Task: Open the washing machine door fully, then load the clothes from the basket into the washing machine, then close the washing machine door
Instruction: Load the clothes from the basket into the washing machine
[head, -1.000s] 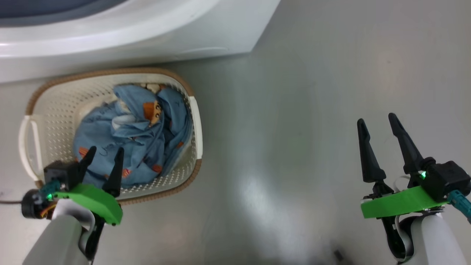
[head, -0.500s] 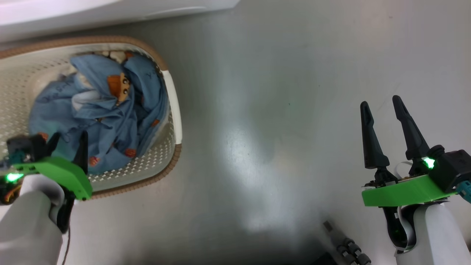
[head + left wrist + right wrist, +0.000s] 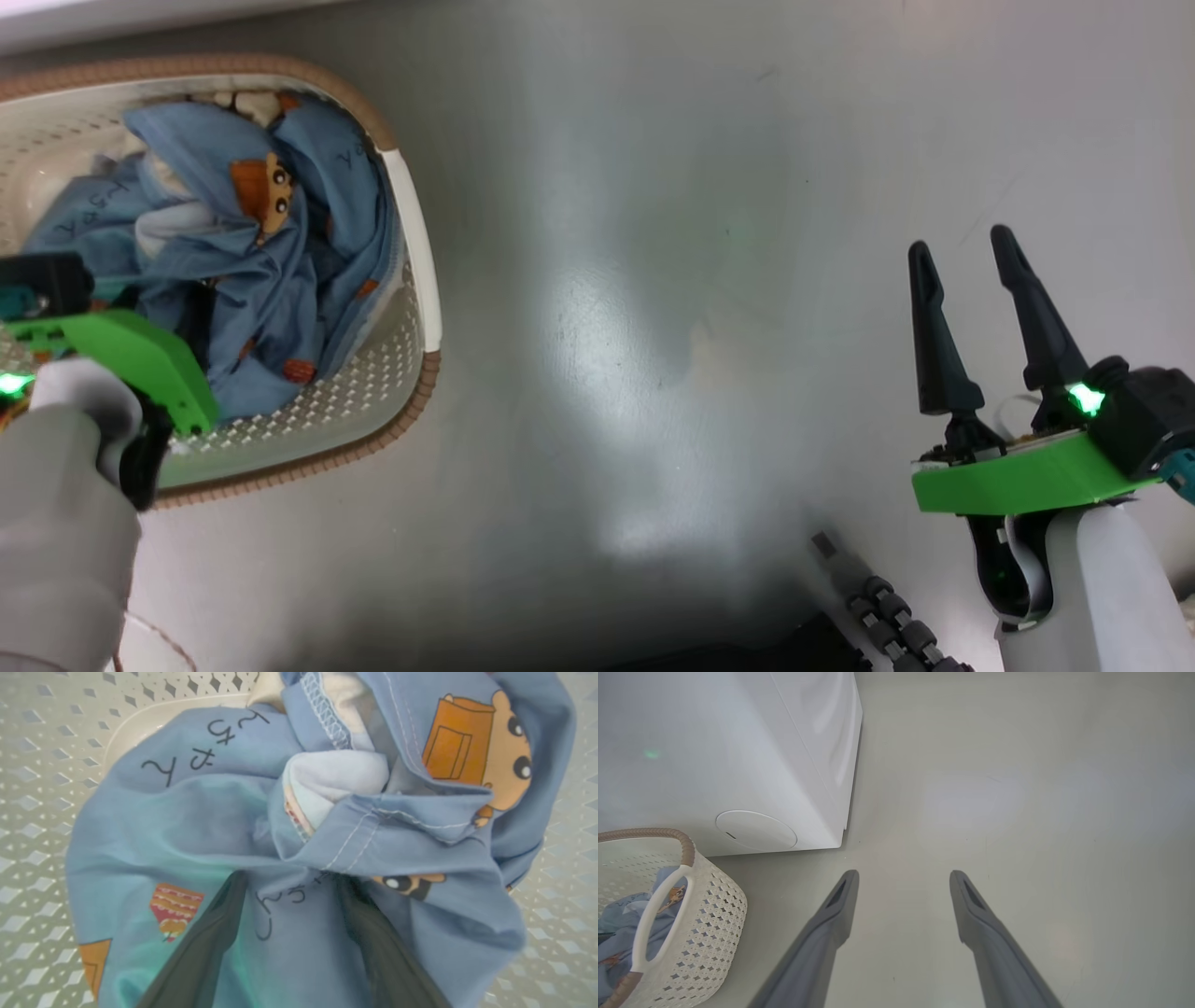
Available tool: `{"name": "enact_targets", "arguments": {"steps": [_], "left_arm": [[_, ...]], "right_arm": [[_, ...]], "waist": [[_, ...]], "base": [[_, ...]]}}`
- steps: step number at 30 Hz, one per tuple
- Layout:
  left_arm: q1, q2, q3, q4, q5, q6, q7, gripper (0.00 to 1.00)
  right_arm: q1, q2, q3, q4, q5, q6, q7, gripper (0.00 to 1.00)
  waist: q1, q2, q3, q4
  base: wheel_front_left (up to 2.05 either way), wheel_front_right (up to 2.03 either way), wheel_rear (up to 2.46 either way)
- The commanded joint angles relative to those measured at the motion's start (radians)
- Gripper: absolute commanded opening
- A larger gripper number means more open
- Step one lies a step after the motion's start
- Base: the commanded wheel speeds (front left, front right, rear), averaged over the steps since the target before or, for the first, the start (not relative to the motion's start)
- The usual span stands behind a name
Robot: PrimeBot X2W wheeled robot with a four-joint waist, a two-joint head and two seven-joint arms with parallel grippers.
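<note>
The cream basket [image 3: 411,233] stands on the floor at the upper left of the head view, with the light-blue printed clothes [image 3: 280,280] heaped in it. My left gripper [image 3: 292,882] is open, both fingertips sunk into the blue cloth and a fold lying between them. In the head view its green mount [image 3: 121,350] hangs over the basket's near side. My right gripper [image 3: 962,252] is open and empty over bare floor, far right of the basket. The washing machine [image 3: 714,742] rises behind the basket [image 3: 714,905]. The washing machine door is out of view.
A round hatch [image 3: 756,829] sits low on the washer's front corner. Glossy grey floor [image 3: 653,280] stretches right of the basket. A dark ribbed cable [image 3: 882,611] lies at the bottom edge, near my right arm.
The head camera has swung, so the basket sits further left and up. My left gripper has dropped from above the heap into the clothes. The right gripper is as before.
</note>
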Motion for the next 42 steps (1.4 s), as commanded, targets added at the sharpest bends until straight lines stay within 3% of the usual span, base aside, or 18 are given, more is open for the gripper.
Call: {"name": "enact_targets", "arguments": {"steps": [1,9,10,11,12,17,23,30,37,42], "left_arm": [[0.005,0.04,0.01,0.005,-0.005,-0.003,0.01,1.0],[-0.059,0.04,-0.044,0.012,-0.006,-0.003,0.051,1.0],[-0.062,0.039,-0.05,0.011,-0.008,-0.003,0.051,0.73],[-0.063,0.04,-0.056,0.009,-0.01,-0.003,0.049,0.33],[-0.063,0.039,-0.063,0.007,-0.011,-0.003,0.046,0.0],[-0.039,0.041,-0.091,-0.012,-0.029,-0.003,-0.002,0.0],[0.022,0.048,-0.142,-0.055,-0.032,-0.003,-0.156,0.0],[0.083,0.035,-0.135,-0.091,-0.047,-0.003,-0.21,0.0],[0.193,0.036,0.036,-0.315,0.033,0.029,-0.214,0.0],[0.324,0.005,0.185,-0.475,0.13,0.044,-0.214,0.0]], "right_arm": [[0.019,-0.002,0.024,-0.023,0.012,0.002,-0.005,1.0],[0.014,-0.002,0.029,-0.032,0.027,0.002,-0.005,1.0],[0.014,-0.002,0.029,-0.032,0.029,0.002,-0.005,1.0],[0.013,-0.002,0.028,-0.03,0.03,0.002,-0.005,1.0],[0.012,-0.002,0.028,-0.027,0.032,0.002,-0.005,1.0],[0.001,-0.002,0.023,-0.018,0.036,0.002,-0.005,1.0],[-0.005,-0.002,0.016,-0.006,0.036,0.002,-0.005,1.0],[0.0,-0.002,0.015,0.011,0.024,0.002,-0.005,1.0],[0.011,-0.002,0.008,0.021,0.002,0.002,-0.005,1.0],[0.023,-0.002,0.005,0.035,-0.009,0.002,-0.005,1.0]], "waist": [[0.0,-0.0001,0.011,-0.004],[0.0,-0.0001,0.052,-0.016],[0.0,-0.0001,0.054,-0.017],[0.0,-0.0001,0.055,-0.017],[0.0,-0.0001,0.054,-0.017],[0.0,-0.0001,0.019,-0.012],[0.0,-0.0001,-0.071,0.002],[0.0,-0.0001,-0.163,0.018],[0.0,-0.0001,-0.267,0.045],[0.0,-0.0001,-0.35,0.064]], "base": [[0.0,0.0,0.0],[0.0,0.0,0.0],[0.0,0.0,0.0],[0.0,0.0,0.0],[0.0,0.0,0.0],[0.0,0.0,0.0],[0.0,0.0,0.0],[0.0,0.0,0.0],[0.0,0.0,0.0],[0.0,0.0,0.0]]}}
